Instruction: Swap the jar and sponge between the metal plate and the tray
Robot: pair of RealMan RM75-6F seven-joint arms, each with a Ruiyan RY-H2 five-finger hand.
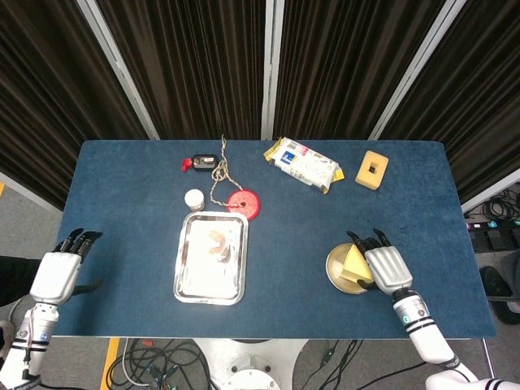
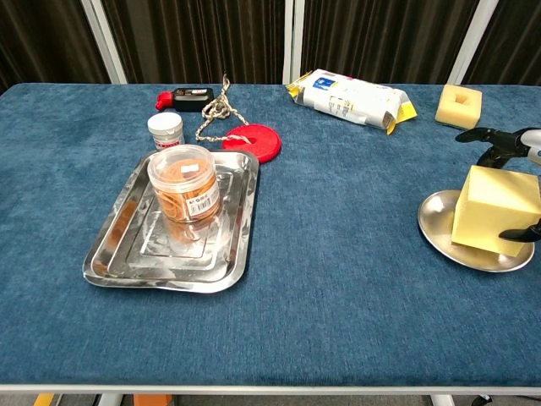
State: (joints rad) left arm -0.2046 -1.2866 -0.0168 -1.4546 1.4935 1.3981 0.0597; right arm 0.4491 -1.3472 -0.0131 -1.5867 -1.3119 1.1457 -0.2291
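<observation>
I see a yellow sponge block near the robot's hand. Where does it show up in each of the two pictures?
Head view: the sponge sits lower right, on the round metal plate, beside the right hand.
Chest view: the sponge is at the far right edge, on the same plate.
Shared landmark: the red disc just beyond the tray.

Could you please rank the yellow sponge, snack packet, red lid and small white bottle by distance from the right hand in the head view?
From the right hand:
1. Yellow sponge, beside it on the plate.
2. Snack packet, behind.
3. Red lid, centre-left.
4. Small white bottle, farther left.
</observation>
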